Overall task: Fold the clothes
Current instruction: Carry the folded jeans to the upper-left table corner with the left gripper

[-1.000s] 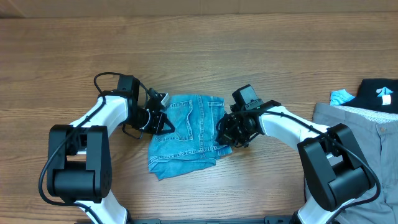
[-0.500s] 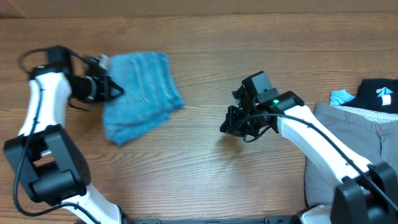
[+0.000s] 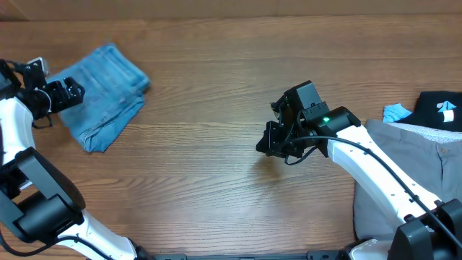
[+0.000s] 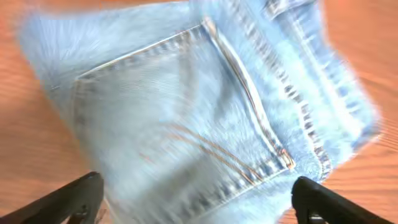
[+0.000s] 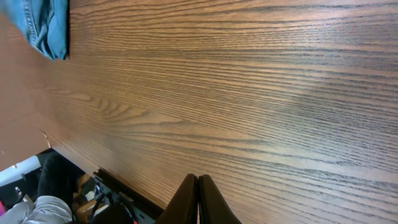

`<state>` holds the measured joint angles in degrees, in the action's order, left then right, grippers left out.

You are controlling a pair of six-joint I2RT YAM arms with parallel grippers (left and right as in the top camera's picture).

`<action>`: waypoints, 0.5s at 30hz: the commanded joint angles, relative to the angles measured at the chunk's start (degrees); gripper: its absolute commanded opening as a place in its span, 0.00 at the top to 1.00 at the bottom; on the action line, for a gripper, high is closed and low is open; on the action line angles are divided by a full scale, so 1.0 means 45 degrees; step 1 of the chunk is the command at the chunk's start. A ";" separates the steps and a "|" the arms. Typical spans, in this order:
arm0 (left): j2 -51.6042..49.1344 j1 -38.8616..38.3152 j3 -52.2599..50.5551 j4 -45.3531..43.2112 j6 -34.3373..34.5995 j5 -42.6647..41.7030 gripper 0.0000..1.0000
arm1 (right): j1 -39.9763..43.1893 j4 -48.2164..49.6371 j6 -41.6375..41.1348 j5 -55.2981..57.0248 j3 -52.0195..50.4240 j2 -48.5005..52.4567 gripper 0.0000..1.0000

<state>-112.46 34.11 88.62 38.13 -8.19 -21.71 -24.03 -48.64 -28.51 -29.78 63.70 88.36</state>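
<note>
A pair of light-blue washed denim jeans lies as a compact folded bundle on the brown wood-grain tabletop, far out toward 10 o'clock. The left claw sits at the bundle's 9 o'clock edge. In the left wrist view its fingers are spread wide with nothing pinched, and a stitched back pocket fills the space ahead of them, blurred. The right claw hovers just toward 4 o'clock from the middle, clenched on nothing, its fingers pressed together over bare wood.

The jeans look finished, so the step in hand is probably setting them aside and letting go. A grey garment waits at the 4 o'clock edge. The next move probably calls for the left claw to back off without dragging the fold loose, and for the right claw to spread and reach toward that grey cloth.
</note>
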 commanded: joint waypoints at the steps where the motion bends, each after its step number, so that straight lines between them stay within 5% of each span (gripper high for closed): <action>1: -0.0053 0.0559 0.1263 0.0520 0.1054 0.1685 0.00 | 0.0024 0.0058 0.0005 0.0029 0.0170 -0.0112 0.94; 8: -0.0053 0.0699 0.3993 0.3818 0.0597 -0.2142 0.05 | 0.0024 0.0107 0.0005 0.0039 0.0170 -0.0112 0.94; 9: -0.0063 0.0393 0.3978 0.4323 0.0287 -0.2030 0.17 | 0.0024 0.0121 0.0005 0.0039 0.0170 -0.0112 0.94; 11: -0.0223 -0.0495 0.3682 0.5221 -0.0087 -0.1161 0.64 | 0.0024 0.0112 0.0005 0.0073 0.0170 -0.0112 0.94; 13: -0.0612 -0.1778 0.2924 0.5314 0.0306 -0.0005 0.96 | 0.0024 0.0112 0.0005 0.0073 0.0170 -0.0112 0.94; 15: -0.0996 -0.2531 0.2370 0.5197 0.0495 0.0010 0.96 | 0.0024 0.0112 0.0000 0.0073 0.0170 -0.0112 0.94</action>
<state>-113.51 28.18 103.55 61.67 -6.39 -24.18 -24.05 -48.45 -28.49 -29.76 63.70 88.36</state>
